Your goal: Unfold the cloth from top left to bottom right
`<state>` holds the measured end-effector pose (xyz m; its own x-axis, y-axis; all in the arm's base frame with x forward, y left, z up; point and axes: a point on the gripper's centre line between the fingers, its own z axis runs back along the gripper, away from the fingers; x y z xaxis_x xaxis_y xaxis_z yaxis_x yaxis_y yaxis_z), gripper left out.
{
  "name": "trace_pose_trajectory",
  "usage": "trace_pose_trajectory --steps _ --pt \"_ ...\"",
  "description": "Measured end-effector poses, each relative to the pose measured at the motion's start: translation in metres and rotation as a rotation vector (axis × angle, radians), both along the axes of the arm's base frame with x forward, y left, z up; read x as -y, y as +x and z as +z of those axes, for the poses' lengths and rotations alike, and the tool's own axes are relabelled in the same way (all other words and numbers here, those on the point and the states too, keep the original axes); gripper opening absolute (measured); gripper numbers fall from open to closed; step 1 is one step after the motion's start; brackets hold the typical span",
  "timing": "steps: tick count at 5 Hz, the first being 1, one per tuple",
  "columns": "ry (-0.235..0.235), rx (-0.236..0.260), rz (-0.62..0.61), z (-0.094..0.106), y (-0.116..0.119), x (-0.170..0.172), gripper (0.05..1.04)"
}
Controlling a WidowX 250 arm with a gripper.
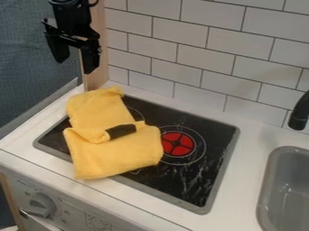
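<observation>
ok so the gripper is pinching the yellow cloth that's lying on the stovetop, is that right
Not the pinching: the camera view shows the gripper open and empty, up above the cloth. The yellow cloth is indeed lying on the stovetop.

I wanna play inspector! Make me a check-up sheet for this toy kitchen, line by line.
Surface: black stove top set in a white counter; pale streaks on its right part, marks or reflections.
Job's things: yellow cloth, still folded, lying over the stove's left part and onto the counter; dark patch near its middle, tag or gap unclear.
Clutter: nothing seen.
Gripper: pincer open, above the cloth.
Cables: small dark loop by the arm's top, perhaps a cable.
Surroundings: tiled wall, sink, black tap.
</observation>
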<state>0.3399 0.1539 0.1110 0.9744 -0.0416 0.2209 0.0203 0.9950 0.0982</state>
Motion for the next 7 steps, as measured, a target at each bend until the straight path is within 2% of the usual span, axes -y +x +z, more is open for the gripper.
trace_pose_trajectory --steps 3,5,7 --pt "-0.059 -0.107 -0.051 -0.026 -0.017 0.014 0.999" --pt "-0.012 -0.145 -0.174 -0.037 -0.035 0.055 0.999" --pt "0.005 -0.136 -0.287 -0.033 -0.046 0.094 0.999"
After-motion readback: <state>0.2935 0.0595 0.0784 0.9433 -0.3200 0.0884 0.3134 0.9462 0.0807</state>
